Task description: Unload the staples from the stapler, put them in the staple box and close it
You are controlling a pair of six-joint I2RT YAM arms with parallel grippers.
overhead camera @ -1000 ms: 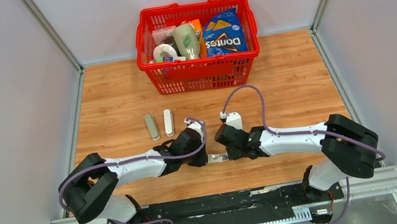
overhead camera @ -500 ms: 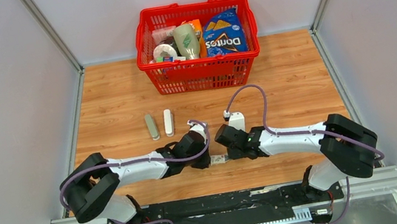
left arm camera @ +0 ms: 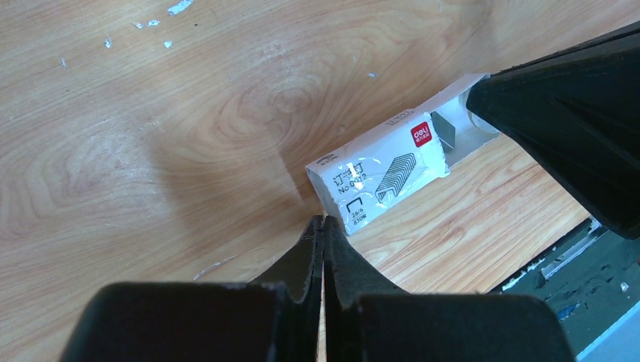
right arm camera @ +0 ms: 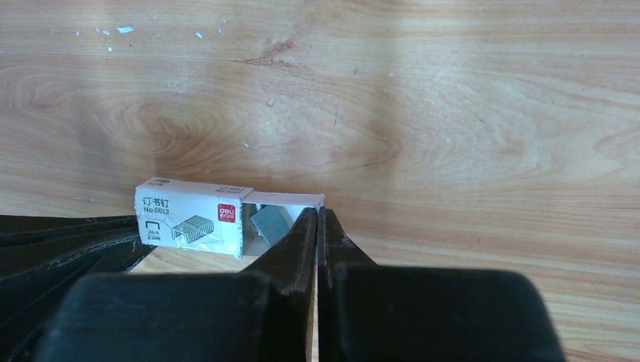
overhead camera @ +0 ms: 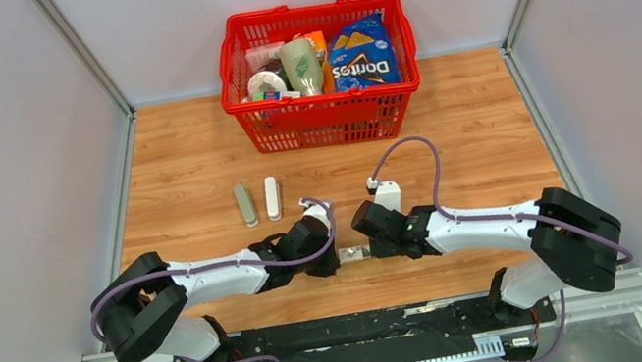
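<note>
The white stapler (overhead camera: 272, 197) lay flat on the tabletop (overhead camera: 488, 132), just beside a grey-green bar (overhead camera: 245, 204) on its left and parallel to it, both well apart from the grippers and in front of a red basket (overhead camera: 323, 101) of groceries at the far edge. Nearer the arm bases, a small white staple box (left arm camera: 377, 177) lay on the wood between the two grippers. The left gripper (left arm camera: 323, 226) had its fingers pressed together, holding nothing, with the tips at the box's closed end; whether they touched it could not be told. The right gripper (right arm camera: 317, 219), likewise pressed together, had its tips at the box's open end, pinching the end wall of the drawn-out inner tray.
</note>
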